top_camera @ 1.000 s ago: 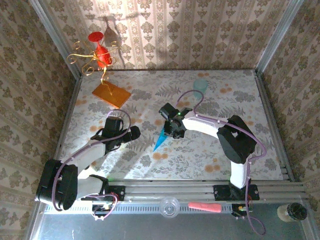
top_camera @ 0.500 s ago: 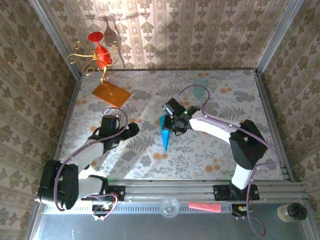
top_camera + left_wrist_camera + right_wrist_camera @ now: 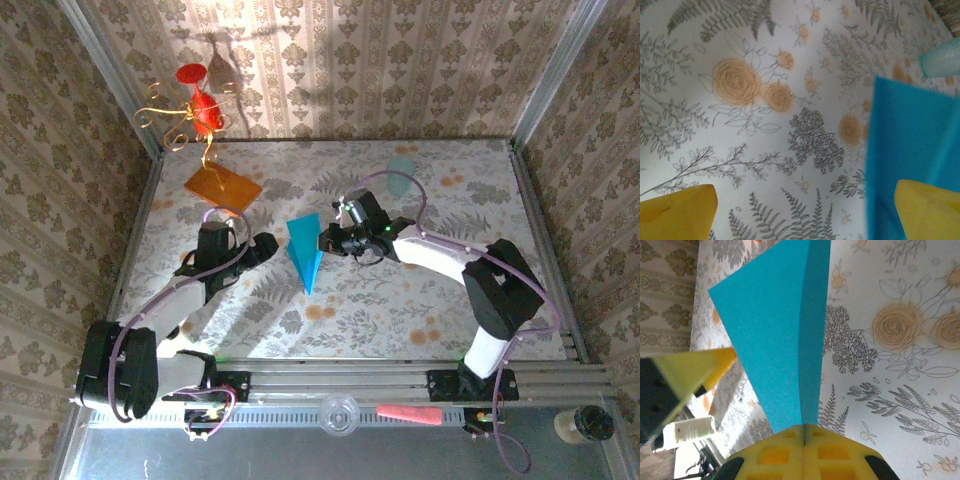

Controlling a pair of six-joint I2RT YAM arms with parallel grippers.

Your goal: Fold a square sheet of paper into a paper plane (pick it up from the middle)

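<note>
While left tool (image 3: 262, 246) spread, right tool (image 3: 329, 240) pinching paper plane (image 3: 305, 252); floral table (image 3: 400, 305), damask walls (image 3: 400, 70)

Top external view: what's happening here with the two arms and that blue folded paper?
The right hand is shut on the paper plane, pinching it along its centre crease and holding it up over the table, point toward the near edge. The left hand is open just beside the plane, not gripping it. An orange slab and a pale cup sit untouched at the far side.
</note>
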